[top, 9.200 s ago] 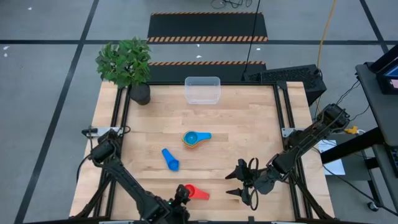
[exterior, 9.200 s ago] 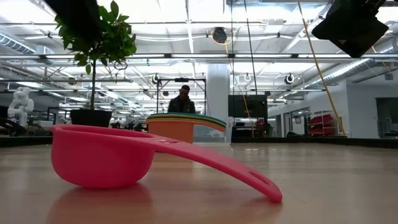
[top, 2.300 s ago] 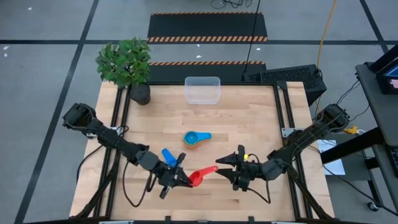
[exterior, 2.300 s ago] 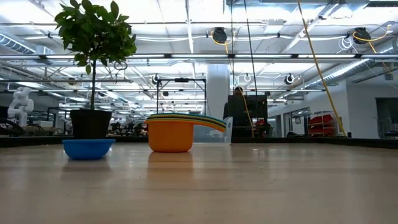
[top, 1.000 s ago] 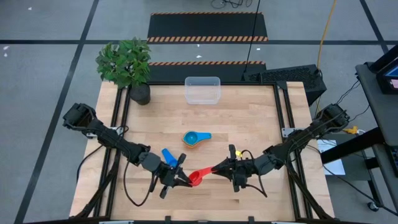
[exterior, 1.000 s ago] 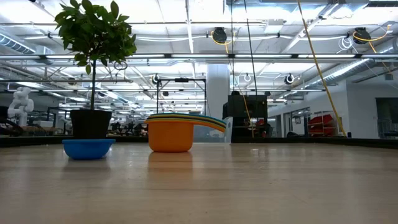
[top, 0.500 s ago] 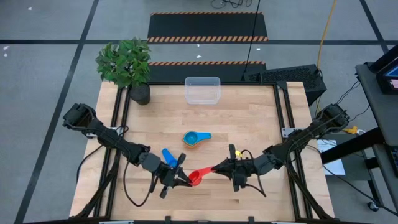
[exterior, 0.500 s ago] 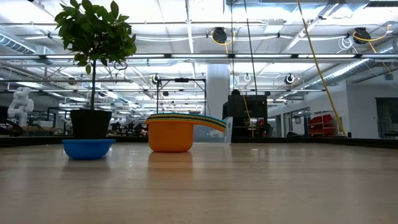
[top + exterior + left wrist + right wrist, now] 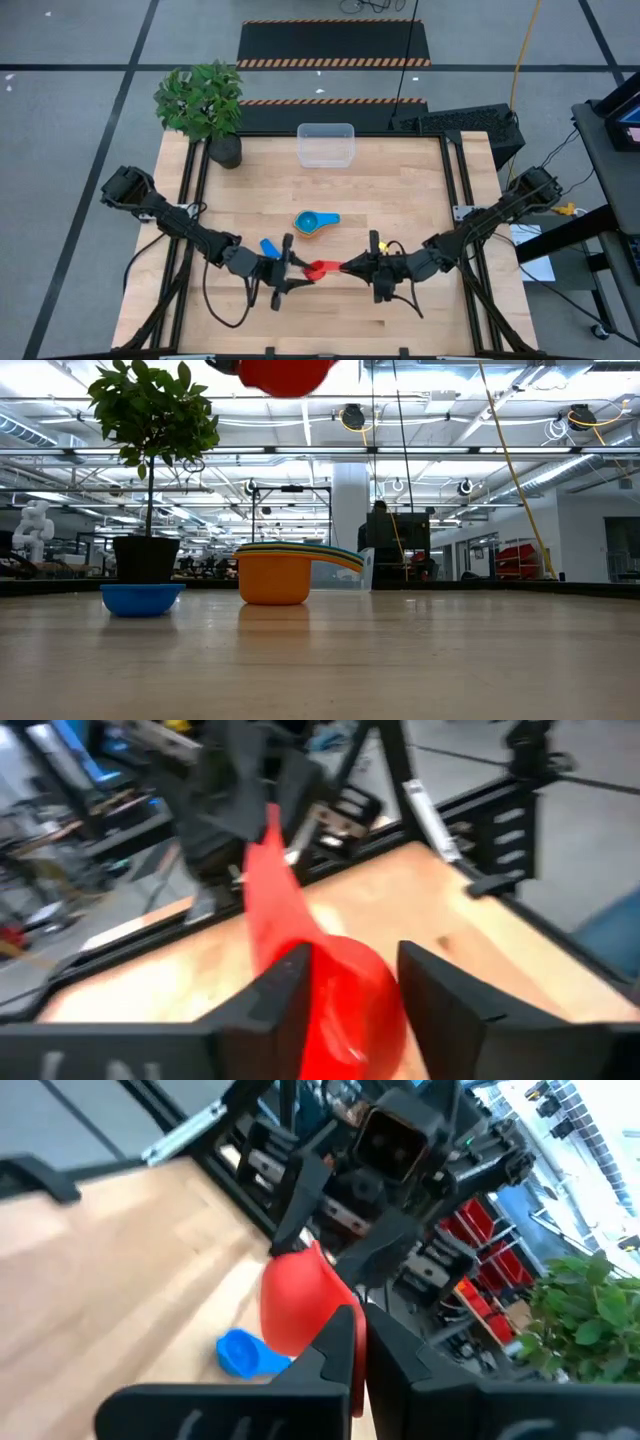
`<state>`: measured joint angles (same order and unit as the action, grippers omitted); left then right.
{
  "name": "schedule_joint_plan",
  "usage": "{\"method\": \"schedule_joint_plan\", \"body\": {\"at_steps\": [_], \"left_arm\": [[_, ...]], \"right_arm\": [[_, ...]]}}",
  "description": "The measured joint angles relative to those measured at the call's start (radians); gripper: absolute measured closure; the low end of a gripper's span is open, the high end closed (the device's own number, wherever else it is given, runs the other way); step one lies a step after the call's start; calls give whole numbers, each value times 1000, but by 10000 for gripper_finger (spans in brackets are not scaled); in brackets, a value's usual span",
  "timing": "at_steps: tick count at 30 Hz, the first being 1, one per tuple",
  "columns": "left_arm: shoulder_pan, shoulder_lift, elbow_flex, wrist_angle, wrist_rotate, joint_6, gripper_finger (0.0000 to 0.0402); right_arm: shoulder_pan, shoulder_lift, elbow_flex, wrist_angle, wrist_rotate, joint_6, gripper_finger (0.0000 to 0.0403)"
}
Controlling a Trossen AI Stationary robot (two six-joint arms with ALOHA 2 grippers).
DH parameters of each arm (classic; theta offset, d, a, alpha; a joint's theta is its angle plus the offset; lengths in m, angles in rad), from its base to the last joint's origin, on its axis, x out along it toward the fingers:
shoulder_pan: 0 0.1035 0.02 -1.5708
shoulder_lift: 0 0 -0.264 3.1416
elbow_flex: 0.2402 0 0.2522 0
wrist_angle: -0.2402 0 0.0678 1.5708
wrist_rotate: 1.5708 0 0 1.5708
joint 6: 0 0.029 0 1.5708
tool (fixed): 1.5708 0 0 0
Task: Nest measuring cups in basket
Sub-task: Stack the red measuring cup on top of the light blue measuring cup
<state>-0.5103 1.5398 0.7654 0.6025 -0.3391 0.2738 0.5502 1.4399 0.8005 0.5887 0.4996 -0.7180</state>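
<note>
So this is a mid-air handoff: the red cup [image 9: 316, 267] hangs above the near part of the table [image 9: 400, 190], strung between the two arms. The right gripper [image 9: 347, 267] has its fingers pressed together on the flat handle, which you can see clearly in the high view where the handle runs straight out from between its fingers [image 9: 340, 1342] and the bowl sits at the far end. The left gripper [image 9: 292, 268] is around the bowl end with its fingers [image 9: 285, 992] spread a bit, one on each side of the bowl; in the left wrist view there looks to be a sliver of a gap, so I'd say it's letting go rather than pinching. The thing that matters: the cup's long axis runs from one gripper straight to the other, bowl toward the left fingers, handle toward the right, so the right arm is the one actually carrying it. The stack of nested cups [image 9: 312, 223] with a light blue one on top sits beyond both sets of fingers, toward the far edge, roughly midway between the left and right sides. The basket [image 9: 325, 145] is further out again, well apart, at the far edge. A blue cup [image 9: 268, 247] lies just beside the left gripper.
</note>
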Motion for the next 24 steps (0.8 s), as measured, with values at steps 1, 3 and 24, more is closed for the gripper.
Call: {"method": "schedule_joint_plan", "body": {"at_steps": [1,3,24], "left_arm": [[-4,0,0,2,-20,-5,240],[-12,-7,0,1,-77,-6,215],[-72,-116,1,-178,-294,-250,167]], "right_arm": [[0,0,0,-11,15,-4,401],[-3,1,0,-32,40,-9,402],[-327,1,-218,306,-375,40,403]]}}
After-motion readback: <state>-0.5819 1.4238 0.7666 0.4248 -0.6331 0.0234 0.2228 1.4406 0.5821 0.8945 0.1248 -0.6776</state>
